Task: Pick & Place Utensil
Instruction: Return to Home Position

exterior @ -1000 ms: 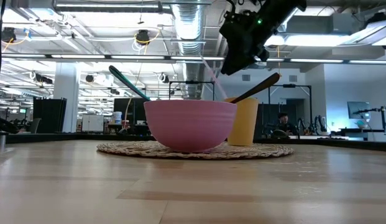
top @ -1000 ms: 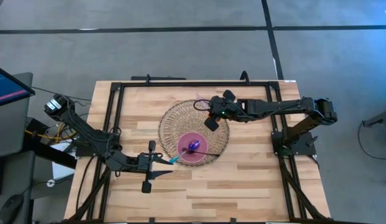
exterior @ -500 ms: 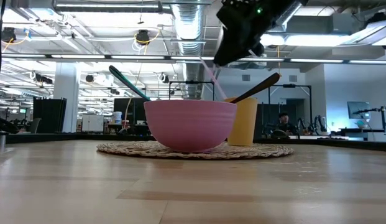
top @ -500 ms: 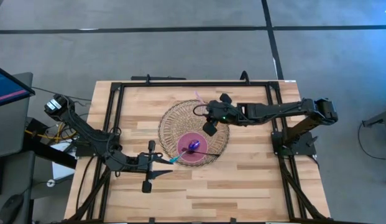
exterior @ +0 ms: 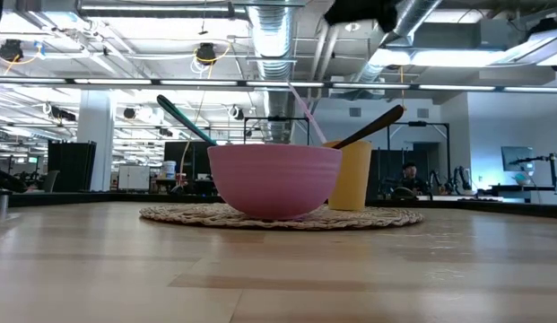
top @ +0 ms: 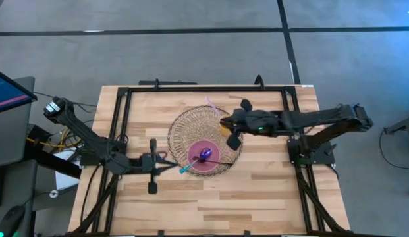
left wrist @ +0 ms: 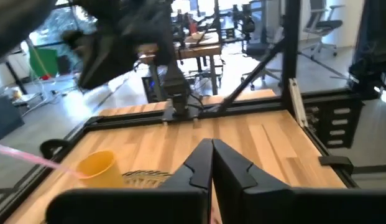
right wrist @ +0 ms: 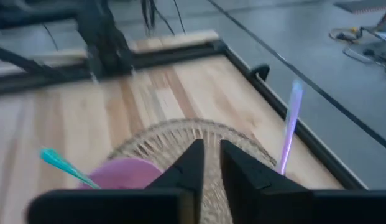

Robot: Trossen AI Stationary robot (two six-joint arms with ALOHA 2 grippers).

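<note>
The pink straw point(exterior: 300, 109) stands in the yellow cup point(exterior: 352, 175), its long axis steeply tilted, the free end leaning toward the desk's far edge and my left side. The cup sits on the right part of the woven mat point(top: 181, 131), near the middle of the desk point(top: 257, 191). From above most of it is covered by my right hand point(top: 224, 123), which hovers over it with the fingers a narrow slit apart and nothing between them. The pink bowl point(exterior: 274, 179) is just beside the cup on the mat's near edge. At desk level it hides the cup's left side and the straw's lower end. A teal handle point(exterior: 184, 118) slants out of the bowl toward my left, and a brown handle point(exterior: 368, 126) slants toward my right; both heads are inside the bowl. My left hand point(top: 170, 161) is off the mat, drawing back toward the desk's left side, fingers pressed together, empty, pointing at the bowl.
</note>
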